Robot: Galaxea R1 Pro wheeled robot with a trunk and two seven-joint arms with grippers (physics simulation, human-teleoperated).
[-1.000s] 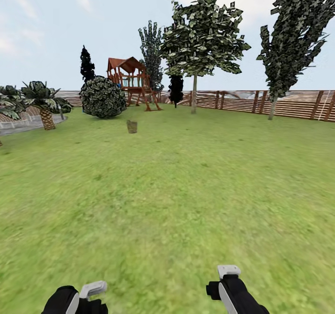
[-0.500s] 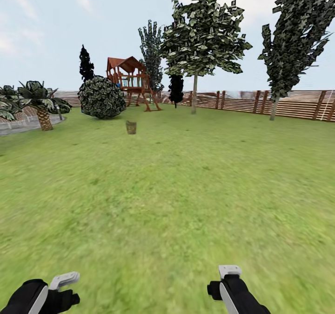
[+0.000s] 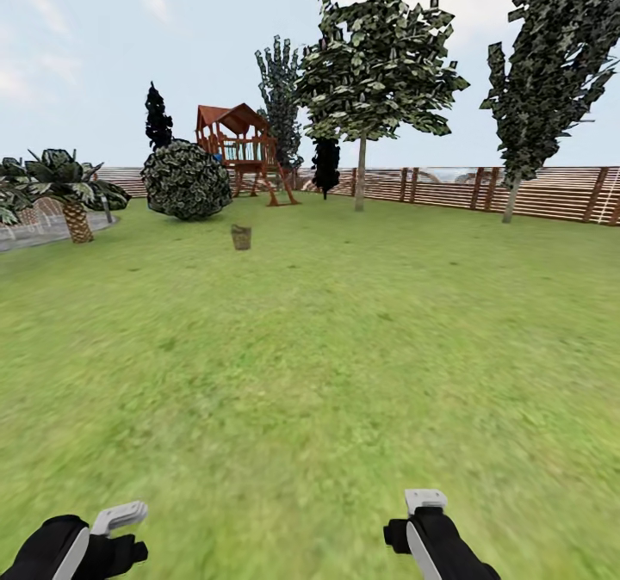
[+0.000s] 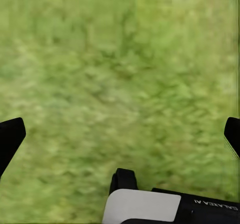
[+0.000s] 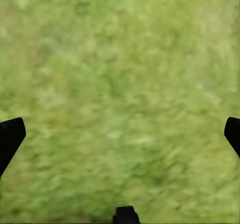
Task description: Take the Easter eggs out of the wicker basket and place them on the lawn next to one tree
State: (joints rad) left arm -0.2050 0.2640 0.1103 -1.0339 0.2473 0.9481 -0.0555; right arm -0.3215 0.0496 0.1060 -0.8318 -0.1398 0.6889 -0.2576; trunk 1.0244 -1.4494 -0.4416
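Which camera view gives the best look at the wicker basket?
The head view: the wicker basket stands far ahead on the lawn, small but whole. Both wrist views look down at blurred grass.

Wicker basket [image 3: 241, 237] upright on the lawn [image 3: 344, 348], far ahead. Round dark bush [image 3: 186, 180] behind it to its left, wooden playhouse [image 3: 239, 151] behind it. Pale-trunked tree [image 3: 360, 174] well to its right near the slatted fence [image 3: 482, 188]. Palm [image 3: 65, 191] far left of the basket.
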